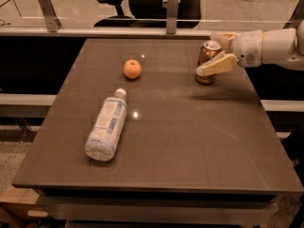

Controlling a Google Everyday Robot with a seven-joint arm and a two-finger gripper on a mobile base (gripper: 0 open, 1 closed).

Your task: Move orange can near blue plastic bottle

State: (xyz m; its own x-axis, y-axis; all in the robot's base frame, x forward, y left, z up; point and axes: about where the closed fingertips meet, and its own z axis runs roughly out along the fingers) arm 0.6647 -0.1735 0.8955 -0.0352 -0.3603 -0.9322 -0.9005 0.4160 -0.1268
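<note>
The orange can [207, 56] stands upright at the back right of the dark table [190, 141]. My gripper [208, 54] comes in from the right at can height. It is open, with one pale finger [216, 65] across the front of the can and the other behind its top. The blue plastic bottle [107, 126] lies on its side at the front left of the table, its white cap pointing toward the back. It is far from the can.
A round orange fruit [132, 69] sits on the table left of the can, behind the bottle's cap. A glass partition with metal posts [172, 11] runs behind the table. The table's right edge is close under my arm [275, 45].
</note>
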